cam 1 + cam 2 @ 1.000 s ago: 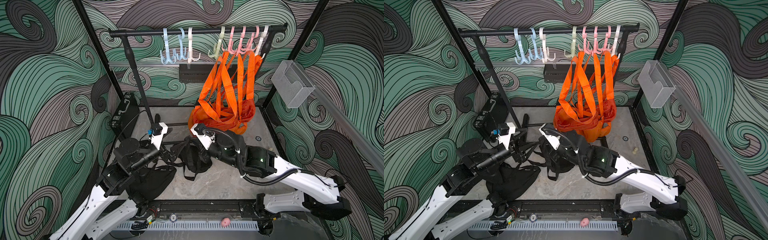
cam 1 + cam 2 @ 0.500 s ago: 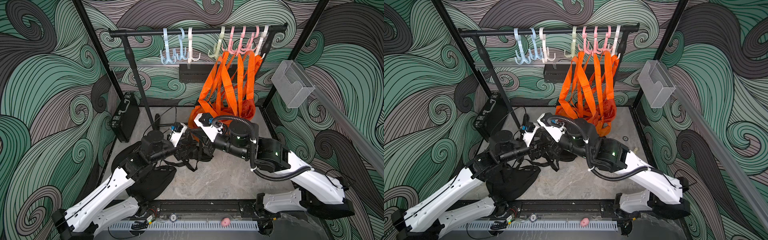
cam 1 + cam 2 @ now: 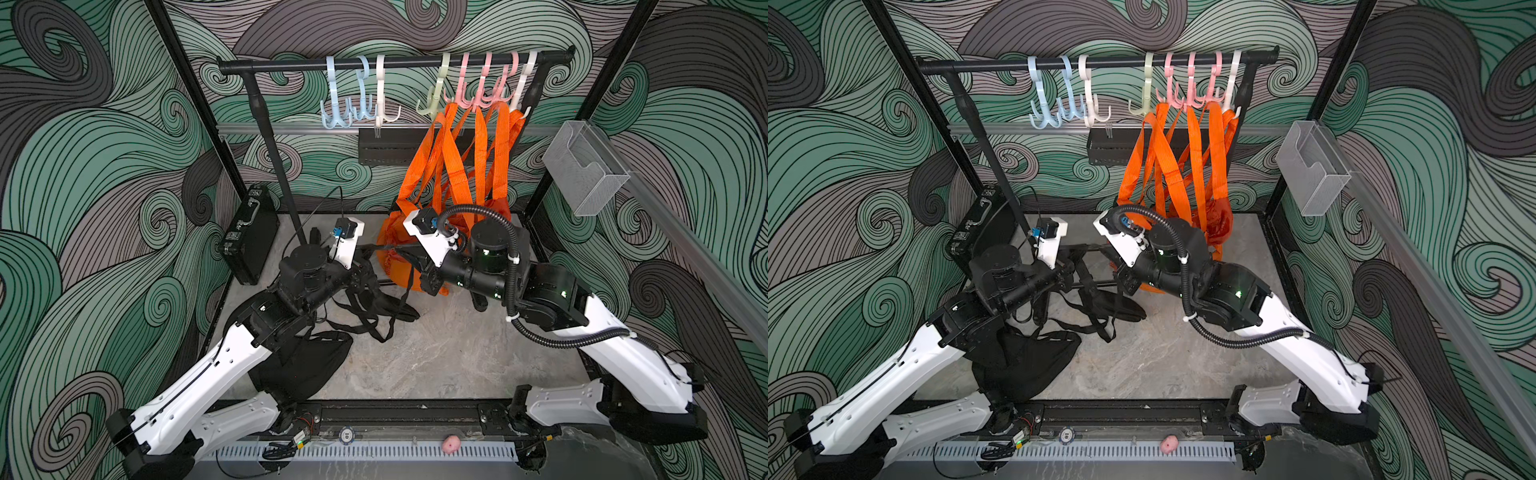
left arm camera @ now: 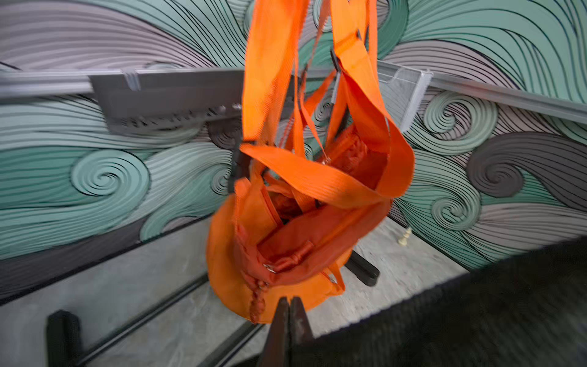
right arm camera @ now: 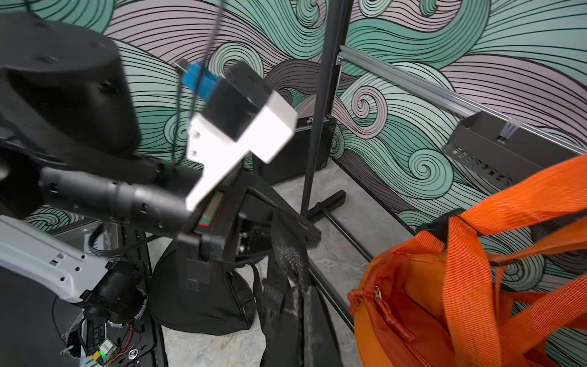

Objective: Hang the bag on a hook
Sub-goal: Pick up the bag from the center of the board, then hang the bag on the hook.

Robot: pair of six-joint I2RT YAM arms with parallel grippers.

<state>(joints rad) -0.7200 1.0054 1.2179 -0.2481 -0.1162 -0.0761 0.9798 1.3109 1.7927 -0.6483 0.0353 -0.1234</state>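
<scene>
The left pincer (image 4: 289,309) had swung in and clamped the strap (image 5: 287,254) that the right pincer (image 3: 415,259) also gripped, presumably stretching a loop for hooking.

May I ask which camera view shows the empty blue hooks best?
A top view: the blue hooks hang in full on the rail, both top views alike. Neither wrist view shows them.
</scene>
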